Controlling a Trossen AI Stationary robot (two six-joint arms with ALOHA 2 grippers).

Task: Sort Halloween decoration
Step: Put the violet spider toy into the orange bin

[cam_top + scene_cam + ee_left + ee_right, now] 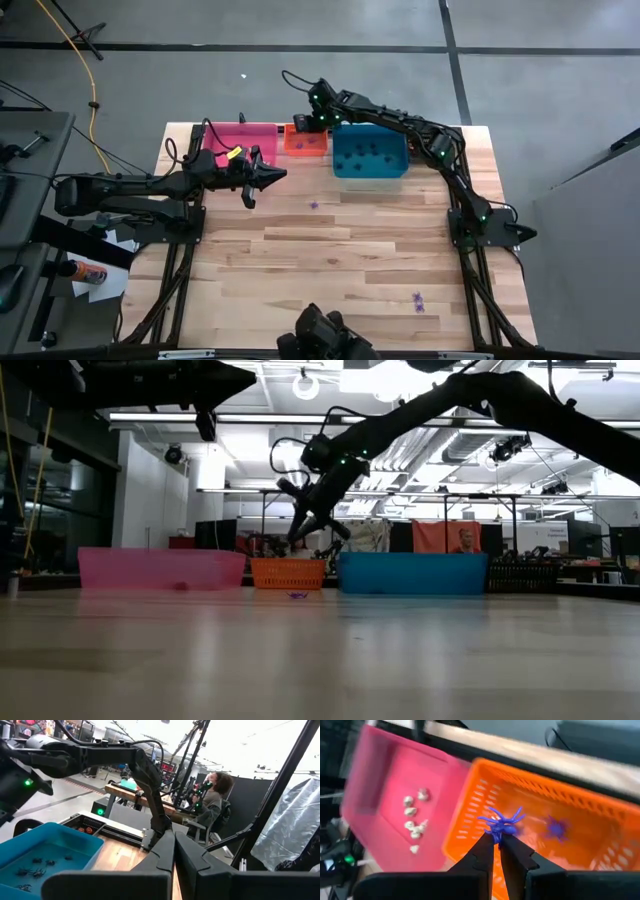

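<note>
My right gripper [496,840] hangs over the orange bin [580,820], shut on a small purple spider [500,824]. Another purple spider [556,827] lies inside that bin. Several pale trinkets [412,817] lie in the pink bin [240,140], and black spiders [30,870] lie in the blue bin [368,155]. Loose purple trinkets rest on the table at mid-left [314,205] and near the front right [418,300]. My left gripper [278,175] is shut and empty, held above the table in front of the pink bin. My right gripper pinches the purple spider by the lower edge of its body [497,835], at the free ends of its two fingers. The fingers slant down from above. The spider is lifted clear over the orange bin, its legs spread beyond the fingertips.
The three bins stand in a row along the table's far edge, pink on the left, orange in the middle, blue on the right. The wooden tabletop [340,260] spreads in front of them. A person [215,795] sits beyond the table.
</note>
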